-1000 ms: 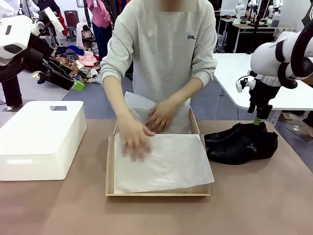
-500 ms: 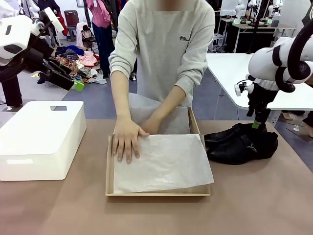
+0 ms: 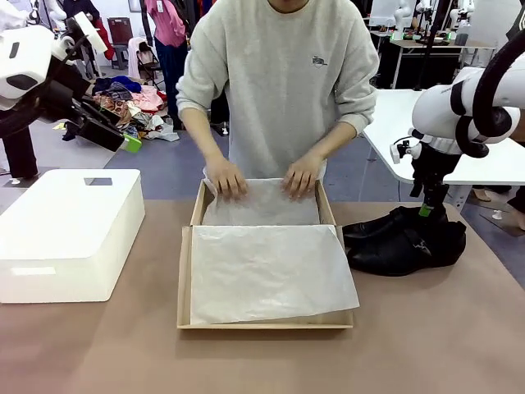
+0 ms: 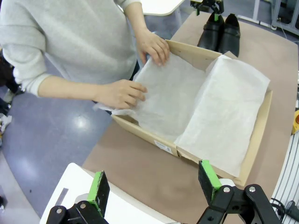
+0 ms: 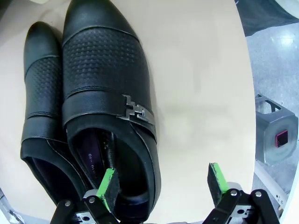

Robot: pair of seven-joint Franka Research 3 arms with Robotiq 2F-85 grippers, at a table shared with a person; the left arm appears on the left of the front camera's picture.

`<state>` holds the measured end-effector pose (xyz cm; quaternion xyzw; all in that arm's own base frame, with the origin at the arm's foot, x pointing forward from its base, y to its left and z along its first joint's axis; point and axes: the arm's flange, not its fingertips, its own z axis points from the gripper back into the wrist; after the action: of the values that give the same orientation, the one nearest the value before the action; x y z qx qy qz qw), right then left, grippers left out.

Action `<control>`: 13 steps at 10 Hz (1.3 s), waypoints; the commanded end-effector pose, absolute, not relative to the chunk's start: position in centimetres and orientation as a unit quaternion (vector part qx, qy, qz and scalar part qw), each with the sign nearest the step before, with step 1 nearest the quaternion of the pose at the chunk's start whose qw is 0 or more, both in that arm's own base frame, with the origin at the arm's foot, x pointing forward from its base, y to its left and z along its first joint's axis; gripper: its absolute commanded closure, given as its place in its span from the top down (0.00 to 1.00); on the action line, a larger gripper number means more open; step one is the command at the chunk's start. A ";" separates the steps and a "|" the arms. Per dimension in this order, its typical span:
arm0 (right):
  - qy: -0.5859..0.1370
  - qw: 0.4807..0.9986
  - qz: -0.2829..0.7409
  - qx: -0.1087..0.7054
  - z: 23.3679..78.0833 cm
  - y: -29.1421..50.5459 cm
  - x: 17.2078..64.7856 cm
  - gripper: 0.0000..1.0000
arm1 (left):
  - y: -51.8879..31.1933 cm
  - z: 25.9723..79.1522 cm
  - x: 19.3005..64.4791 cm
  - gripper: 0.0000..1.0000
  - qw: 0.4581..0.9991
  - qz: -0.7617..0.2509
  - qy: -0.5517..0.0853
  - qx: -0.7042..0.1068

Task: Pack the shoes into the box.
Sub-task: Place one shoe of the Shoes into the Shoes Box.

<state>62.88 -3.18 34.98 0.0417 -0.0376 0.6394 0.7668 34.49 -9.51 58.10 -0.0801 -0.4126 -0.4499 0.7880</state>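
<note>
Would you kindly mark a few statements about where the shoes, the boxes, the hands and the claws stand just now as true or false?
1. The black dress shoes lie on the table, outside the cardboard shoebox. True.
2. The right claw is shut on a shoe. False: its jaws stand open over the shoes.
3. The person has one hand and the other hand on the tissue paper. True.
4. The white plastic box stands on the robot's right of the shoebox. False: it stands on the left.
5. The left claw is open and empty. True.
</note>
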 end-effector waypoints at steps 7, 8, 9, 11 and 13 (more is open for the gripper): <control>0.003 0.785 0.615 0.066 33.4 -2.5 64.1 0.86 | -9.5 58.0 34.7 1.00 0.784 -0.451 -0.419 -0.082; 0.001 0.786 0.614 0.068 33.3 -2.5 64.2 0.72 | -9.5 58.0 34.7 1.00 0.784 -0.451 -0.419 -0.082; 0.004 0.790 0.610 0.070 33.3 -2.6 64.1 0.57 | -9.5 58.0 34.7 1.00 0.784 -0.451 -0.419 -0.082; 0.010 0.793 0.605 0.068 33.4 -2.7 63.9 0.28 | -9.5 58.0 34.7 1.00 0.784 -0.451 -0.419 -0.082; 0.014 0.795 0.602 0.068 33.5 -2.7 63.8 0.00 | -9.5 58.0 34.7 1.00 0.784 -0.451 -0.419 -0.082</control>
<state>63.22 -2.84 33.08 0.0694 0.0033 0.6084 0.7906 34.49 -9.51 58.09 -0.0801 -0.4126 -0.4499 0.7880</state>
